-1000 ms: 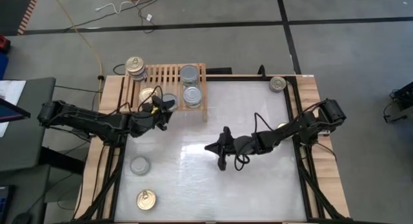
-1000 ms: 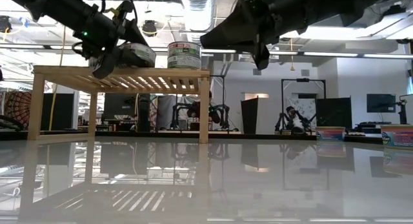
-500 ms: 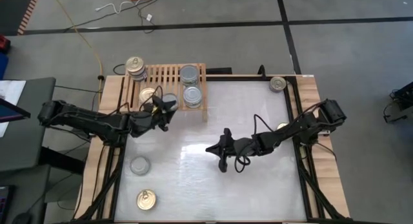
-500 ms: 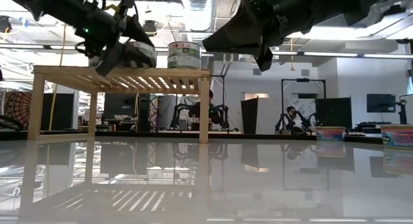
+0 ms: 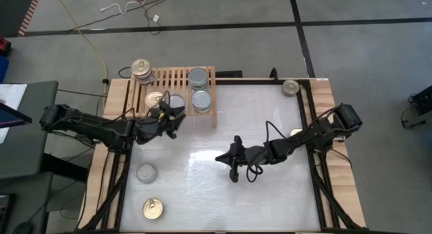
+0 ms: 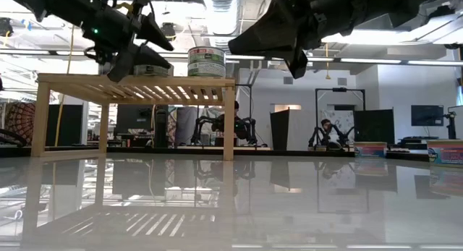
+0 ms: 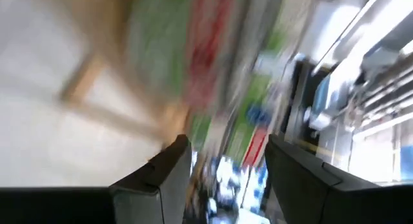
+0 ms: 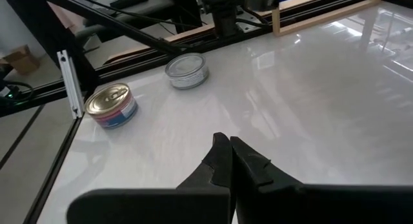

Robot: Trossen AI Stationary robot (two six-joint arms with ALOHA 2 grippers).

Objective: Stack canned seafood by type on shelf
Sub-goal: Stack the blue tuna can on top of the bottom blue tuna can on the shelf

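High view: left end effector sits at the shelf, fingers apart in front of a silver-topped can; right end effector waits pinched together.

The light-wood shelf stands at the surface's far left edge. On it, two silver-topped cans sit at its right end, a gold-topped stack at its far left corner, and a gold-topped can beside a silver-topped can along its near edge. A silver-topped can and a gold-topped can stand on the surface, another at the far right corner.
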